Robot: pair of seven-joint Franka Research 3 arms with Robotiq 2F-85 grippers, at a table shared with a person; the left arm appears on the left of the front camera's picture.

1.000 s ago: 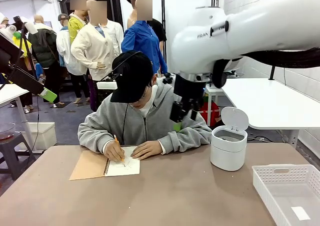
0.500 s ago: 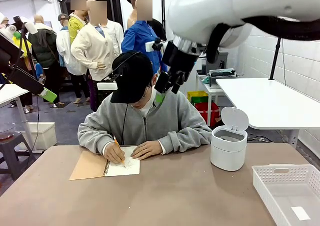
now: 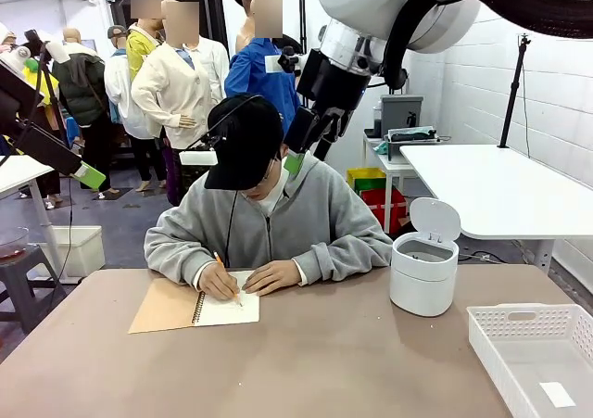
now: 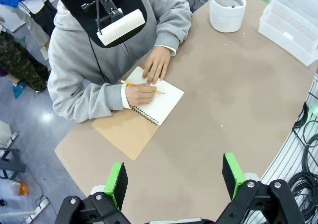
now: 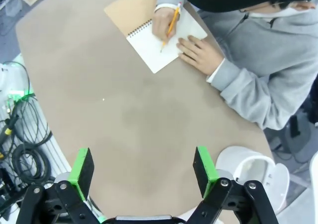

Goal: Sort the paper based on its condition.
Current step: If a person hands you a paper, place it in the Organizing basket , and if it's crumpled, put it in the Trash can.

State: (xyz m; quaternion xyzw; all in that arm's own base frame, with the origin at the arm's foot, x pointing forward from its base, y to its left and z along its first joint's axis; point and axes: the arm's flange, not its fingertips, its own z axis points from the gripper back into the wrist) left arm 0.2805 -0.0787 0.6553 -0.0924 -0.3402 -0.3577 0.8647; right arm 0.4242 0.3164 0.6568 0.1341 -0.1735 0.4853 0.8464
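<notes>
Brown table (image 3: 324, 362) fills the near part of the room, and a person (image 3: 296, 223) in a grey hoodie and black cap sits at its far side. From the front you can see clothed mannequins standing behind and a white side table (image 3: 500, 191) by the wall. The right gripper (image 3: 304, 154) hangs high up, close to the person's cap and far above the table. Its own camera looks straight down: its green pads (image 5: 82, 170) are spread wide with nothing between them, and black cables (image 5: 22, 149) lie by the table edge. The left gripper (image 4: 174, 179) is also high over the table, its green pads (image 4: 117, 182) wide apart and holding nothing. Its camera shows the blue floor (image 4: 30, 129) beside the person. The paper (image 3: 236, 311) is a white page lying open in a spiral notebook (image 3: 162, 307) with a brown cover, flat on the table in front of the person. One hand (image 3: 215, 284) holds an orange pencil (image 3: 222, 272) on the page, and the other hand (image 3: 273, 276) rests on the page's edge. A small white bin (image 3: 423, 274) with its lid up stands to the right of the person. A white basket (image 3: 533, 321) sits at the near right corner, with a little white slip (image 3: 558, 395) inside.
</notes>
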